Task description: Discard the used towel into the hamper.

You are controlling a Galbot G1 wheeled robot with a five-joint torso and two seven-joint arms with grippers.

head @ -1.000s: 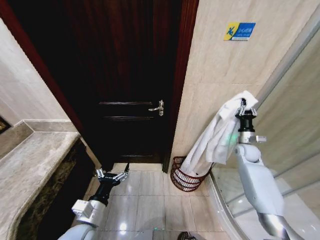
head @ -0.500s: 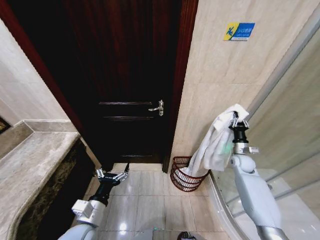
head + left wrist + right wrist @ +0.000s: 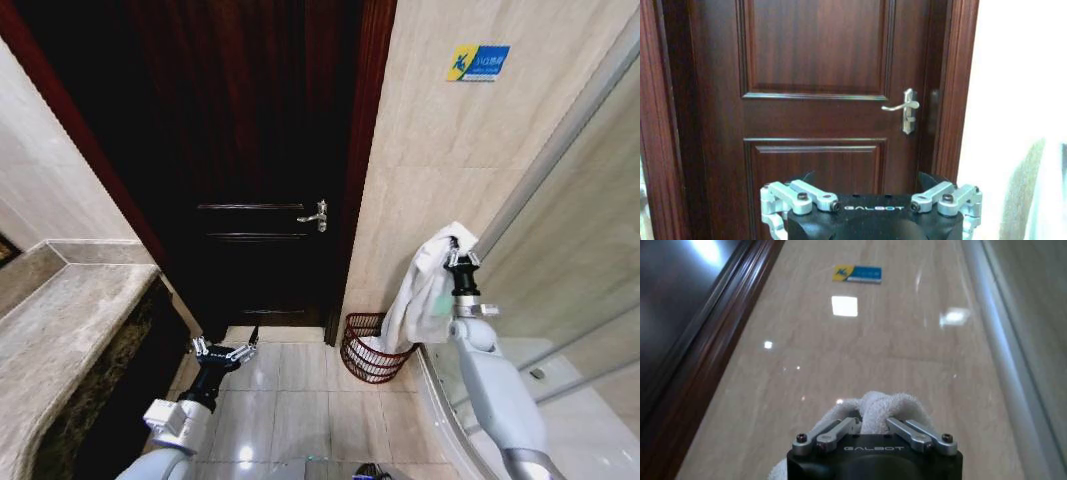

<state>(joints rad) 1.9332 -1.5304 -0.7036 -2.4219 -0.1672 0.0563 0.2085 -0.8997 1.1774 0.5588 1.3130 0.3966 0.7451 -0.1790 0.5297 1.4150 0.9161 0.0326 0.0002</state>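
Up by the tiled wall, the right gripper is clamped on the top of a white towel, whose lower end hangs into the hamper. That basket sits on the floor in the corner between the dark door and the wall. Low at the left, the left gripper hangs spread wide, holding nothing.

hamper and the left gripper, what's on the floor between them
Nothing: in the head view, bare pale floor tile separates the left gripper from the hamper.
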